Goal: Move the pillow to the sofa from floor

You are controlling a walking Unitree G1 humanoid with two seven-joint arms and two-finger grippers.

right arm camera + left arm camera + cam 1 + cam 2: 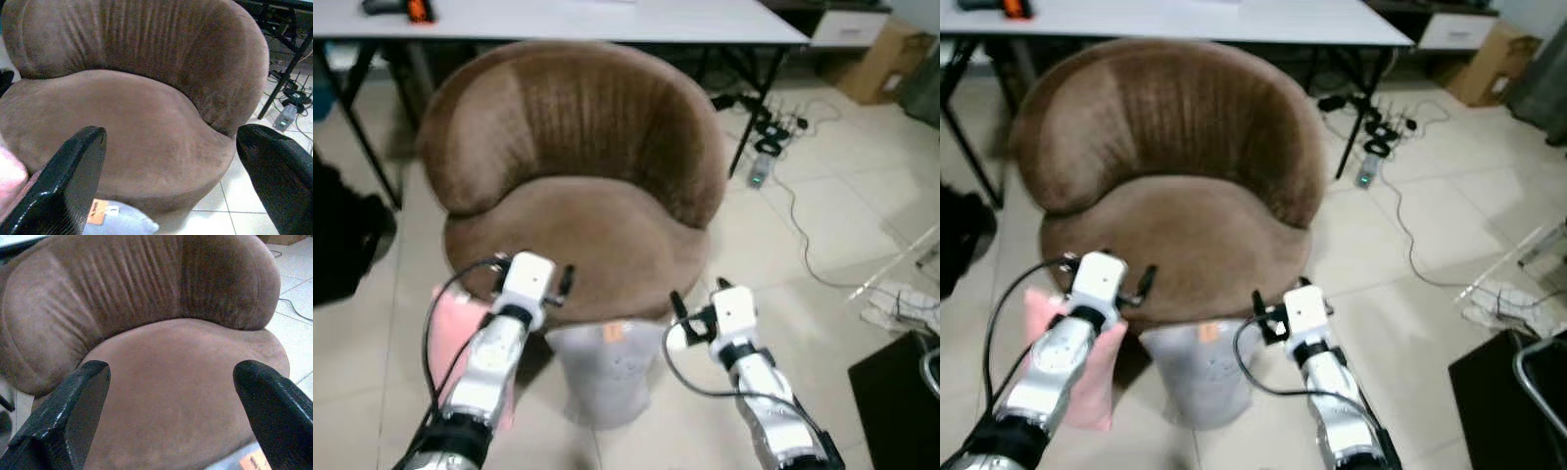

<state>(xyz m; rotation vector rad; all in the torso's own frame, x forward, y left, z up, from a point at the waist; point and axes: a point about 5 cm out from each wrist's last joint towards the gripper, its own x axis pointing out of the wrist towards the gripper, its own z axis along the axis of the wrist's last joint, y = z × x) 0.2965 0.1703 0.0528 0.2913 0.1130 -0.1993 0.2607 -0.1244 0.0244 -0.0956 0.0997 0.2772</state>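
Here, in the left eye view, the brown sofa (573, 186), a round tub seat, stood directly ahead with a white desk (568, 20) behind it, and the grey pillow (607, 377) lay on the tiled floor (822, 225) against the seat's front edge, an orange tag on its top; a pink pillow (450, 333) sat just to its left, partly under the left arm. Both silver arms reached forward on either side of the grey pillow, probably to take it between them. The right eye view showed the same layout, with cables (1381, 147) trailing over the tiles to the right. In the left wrist view the left gripper (171, 401) was spread wide with nothing between its fingers, aimed over the seat, the pillow's tag at one corner. In the right wrist view the right gripper (171, 166) was likewise wide apart and empty, the grey pillow low beneath it, untouched.
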